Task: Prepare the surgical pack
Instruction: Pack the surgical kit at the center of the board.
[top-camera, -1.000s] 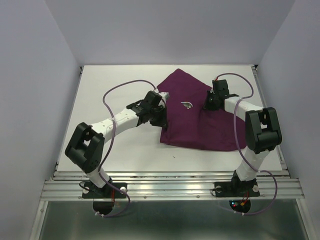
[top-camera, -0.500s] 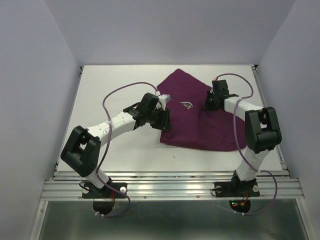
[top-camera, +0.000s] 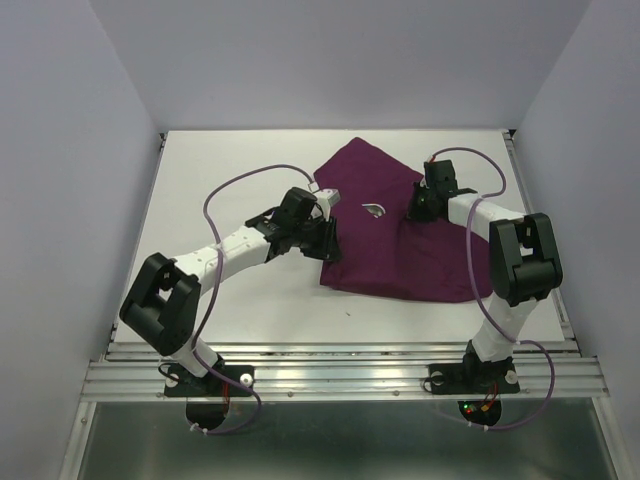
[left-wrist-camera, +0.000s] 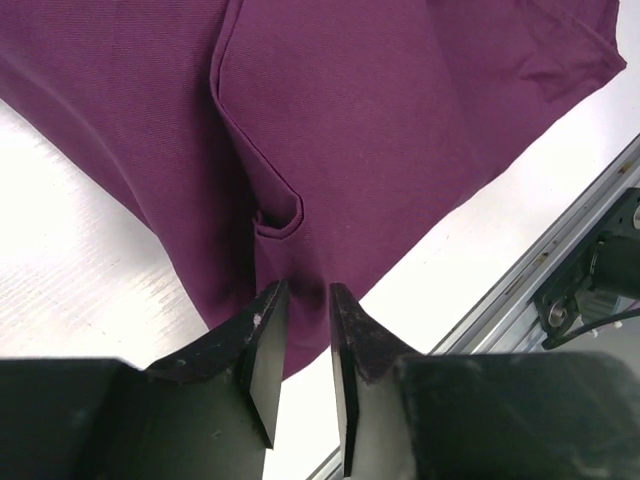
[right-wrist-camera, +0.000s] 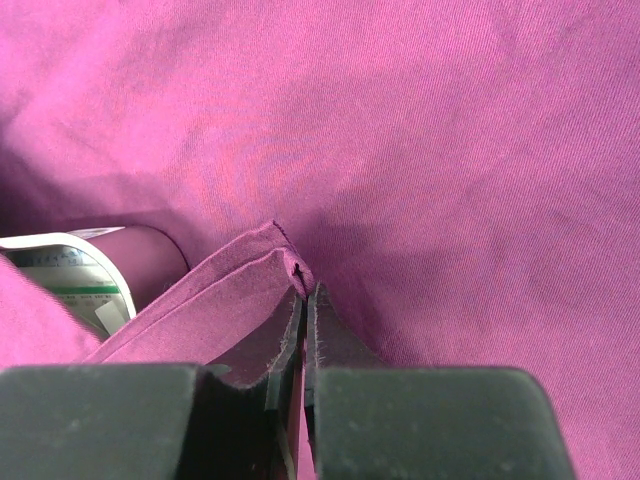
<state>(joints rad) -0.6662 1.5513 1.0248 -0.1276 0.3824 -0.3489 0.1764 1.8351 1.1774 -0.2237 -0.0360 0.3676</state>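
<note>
Large dark-purple cloth (top-camera: 400, 250) lies on the white tabletop (top-camera: 230, 180), centre-right, roughly a diamond w/ its far corner toward the back wall and its near edge running along the front. A small pale curved bit (top-camera: 373, 209) shows on top of it, between the two claws; can't tell what it is.

L gripper (top-camera: 327, 238) sits low at the cloth's left edge, near the front-left corner. In the L wrist view, L gripper (left-wrist-camera: 300, 295) has its fingers only a thin slit apart, tips right over the cloth (left-wrist-camera: 400, 120) near its edge, just below a small pocket-like fold (left-wrist-camera: 280, 215). Purple fills the slit; can't tell if fabric is pinched or just lies underneath. Metal rail (left-wrist-camera: 560, 240) at the table front shows beyond the cloth corner.

R gripper (top-camera: 415, 208) is down on the cloth's right half, nr the far-right side. R wrist view: R gripper (right-wrist-camera: 304, 295) has its fingers pressed together on a stitched hem of the cloth (right-wrist-camera: 450, 150), hem raised into a ridge at the tips. Left of that ridge, a white label w/ green print (right-wrist-camera: 60, 270) peeks from under the fabric.
</note>
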